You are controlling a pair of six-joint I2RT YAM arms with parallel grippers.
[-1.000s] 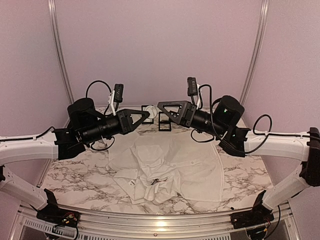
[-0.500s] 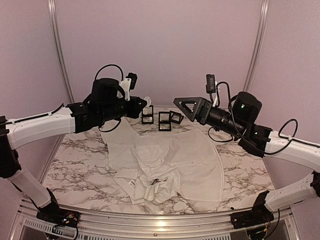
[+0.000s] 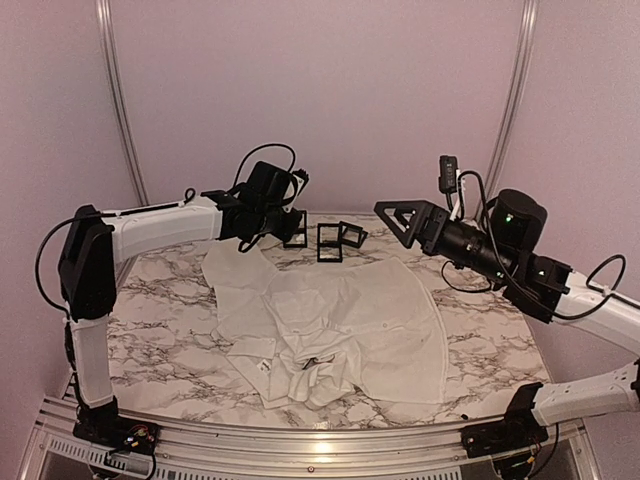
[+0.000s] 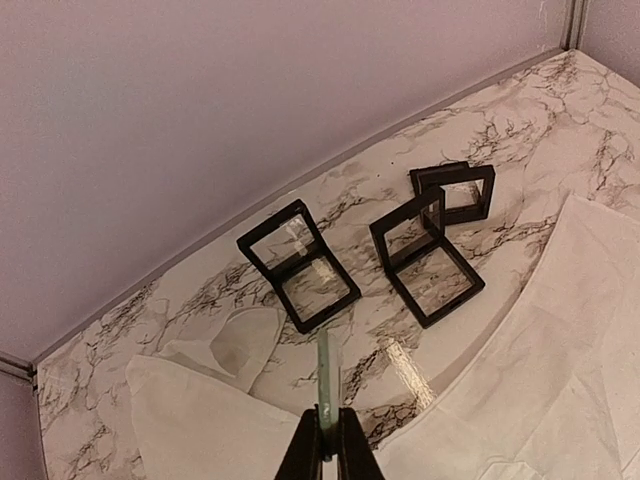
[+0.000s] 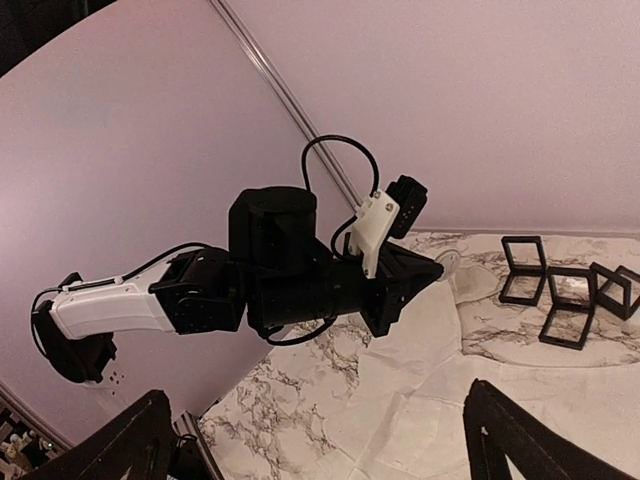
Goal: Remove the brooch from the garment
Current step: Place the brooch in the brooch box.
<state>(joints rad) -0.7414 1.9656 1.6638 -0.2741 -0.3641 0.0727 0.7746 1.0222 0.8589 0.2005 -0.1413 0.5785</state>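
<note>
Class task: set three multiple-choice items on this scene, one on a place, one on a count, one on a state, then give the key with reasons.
1. Where do the black frames stand?
A) on the marble table beyond the shirt
B) on the shirt
C) by the arm bases

2. How many black frames are there?
A) two
B) five
C) three

3. How is the right gripper?
A) shut on the shirt
B) open and empty
C) shut on a frame

Key: 1 A, bare marble lies under them, past the cloth; 2 C, the left wrist view shows three; 3 B, its fingers stand apart with nothing between.
</note>
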